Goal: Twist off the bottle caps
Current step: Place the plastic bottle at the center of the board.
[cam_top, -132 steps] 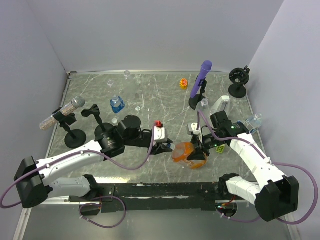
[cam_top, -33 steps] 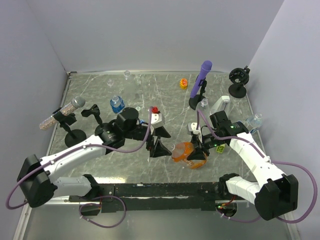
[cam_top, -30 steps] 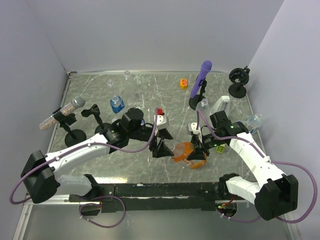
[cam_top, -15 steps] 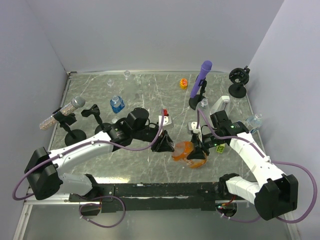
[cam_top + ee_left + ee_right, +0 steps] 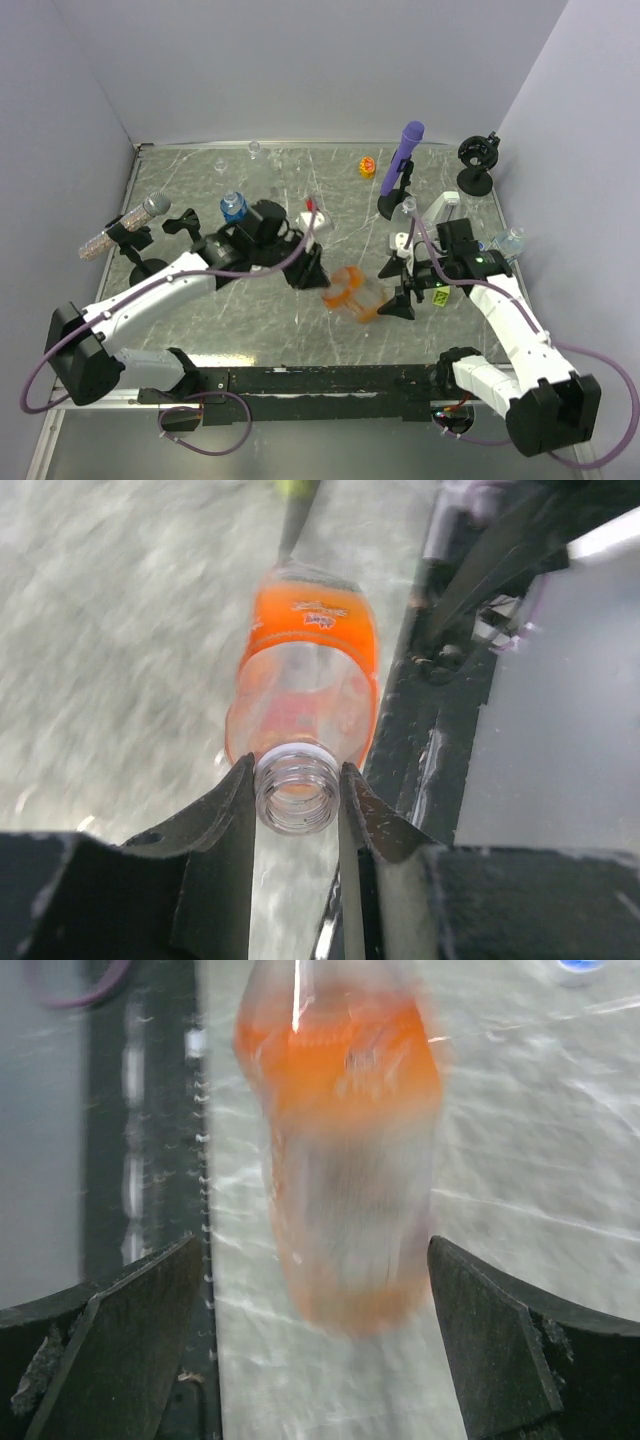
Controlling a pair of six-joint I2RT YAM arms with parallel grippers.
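Because the orange bottle (image 5: 305, 670) shows a bare threaded mouth in the left wrist view, with nothing screwed onto it, I judge that this one is already done and the step in hand is getting rid of it. It hangs tipped over the near middle of the table (image 5: 300, 180), blurred, and is held well above the surface. The left gripper (image 5: 296, 780) is clamped on its neck, one finger on each side just under the mouth. The right gripper (image 5: 312, 1245) stands spread wide around the bottom end, touching neither side. Further out, a blue-label bottle (image 5: 233, 208) stands behind the left arm and a clear bottle (image 5: 510, 241) sits by the right wall; both are too small to tell whether they are capped. The next move probably calls for setting the orange bottle down clear of the others, then having one gripper steady a fresh bottle's body while the other turns its top.
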